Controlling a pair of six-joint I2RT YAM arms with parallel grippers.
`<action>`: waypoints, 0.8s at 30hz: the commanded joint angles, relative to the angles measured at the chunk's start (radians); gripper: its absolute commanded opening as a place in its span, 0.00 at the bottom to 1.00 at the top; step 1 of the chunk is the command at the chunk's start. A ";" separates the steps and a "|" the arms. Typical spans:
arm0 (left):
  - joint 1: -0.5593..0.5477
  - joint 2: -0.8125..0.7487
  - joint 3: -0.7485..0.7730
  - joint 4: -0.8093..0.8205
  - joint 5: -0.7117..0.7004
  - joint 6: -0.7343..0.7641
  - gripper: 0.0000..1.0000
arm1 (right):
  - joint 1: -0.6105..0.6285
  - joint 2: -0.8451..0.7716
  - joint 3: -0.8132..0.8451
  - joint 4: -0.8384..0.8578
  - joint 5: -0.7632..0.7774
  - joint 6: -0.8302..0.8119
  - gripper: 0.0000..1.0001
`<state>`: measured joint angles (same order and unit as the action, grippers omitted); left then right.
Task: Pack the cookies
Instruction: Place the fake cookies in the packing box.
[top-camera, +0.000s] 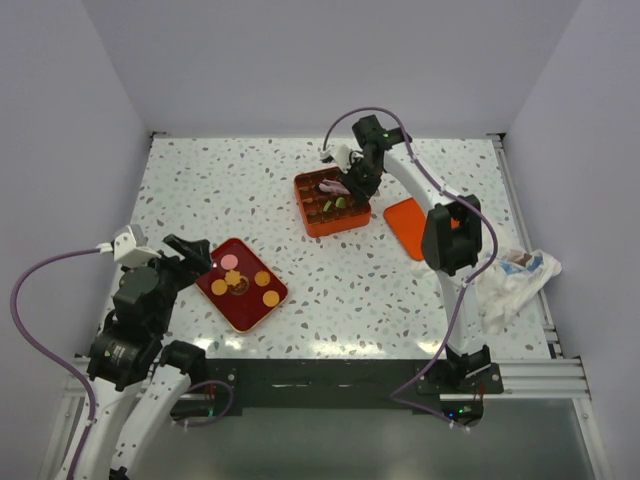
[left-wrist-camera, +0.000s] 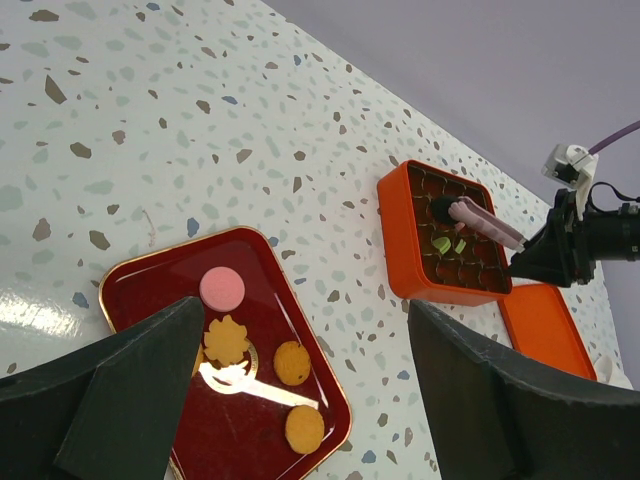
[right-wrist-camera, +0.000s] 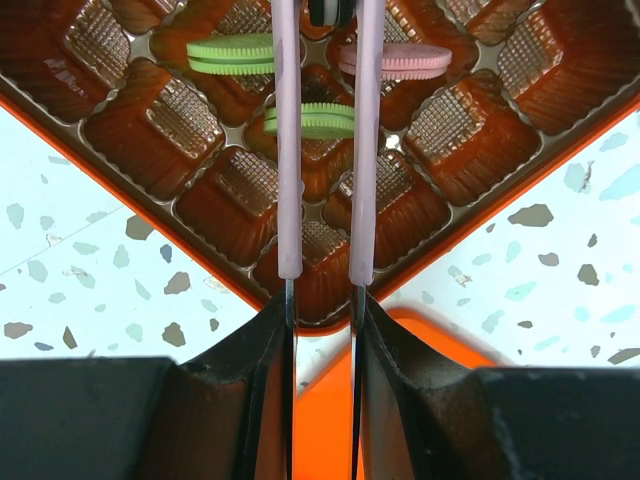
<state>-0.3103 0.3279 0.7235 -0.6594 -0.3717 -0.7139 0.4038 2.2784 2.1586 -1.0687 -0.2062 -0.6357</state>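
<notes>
Several cookies lie on a dark red tray (top-camera: 232, 308): a pink one (left-wrist-camera: 221, 289), a flower-shaped one (left-wrist-camera: 227, 340) and three round orange ones (left-wrist-camera: 292, 362). My left gripper (left-wrist-camera: 305, 310) hangs open high above the table with nothing between its fingers. My right gripper (right-wrist-camera: 322, 310) is shut on pink-tipped tongs (right-wrist-camera: 288, 150), which reach over the orange box (top-camera: 330, 205). A dark cookie (left-wrist-camera: 441, 209) sits at the tong tips. Two green cookies (right-wrist-camera: 232, 53) and a pink cookie (right-wrist-camera: 400, 62) stand on edge in the box's brown cups.
The box's orange lid (top-camera: 405, 225) lies flat to the right of the box. A crumpled white cloth (top-camera: 515, 280) rests at the table's right edge. Grey walls close in the speckled table on three sides.
</notes>
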 joint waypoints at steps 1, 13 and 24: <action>-0.004 0.002 0.010 0.035 0.002 0.010 0.88 | 0.001 -0.022 0.070 -0.010 -0.036 -0.035 0.00; -0.004 0.000 0.008 0.037 0.004 0.007 0.88 | 0.003 0.024 0.109 -0.073 -0.010 -0.044 0.00; -0.004 0.005 0.010 0.046 0.008 0.011 0.88 | 0.013 0.047 0.116 -0.068 0.036 -0.019 0.02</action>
<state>-0.3103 0.3279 0.7235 -0.6590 -0.3702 -0.7143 0.4080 2.3184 2.2326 -1.1378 -0.1974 -0.6655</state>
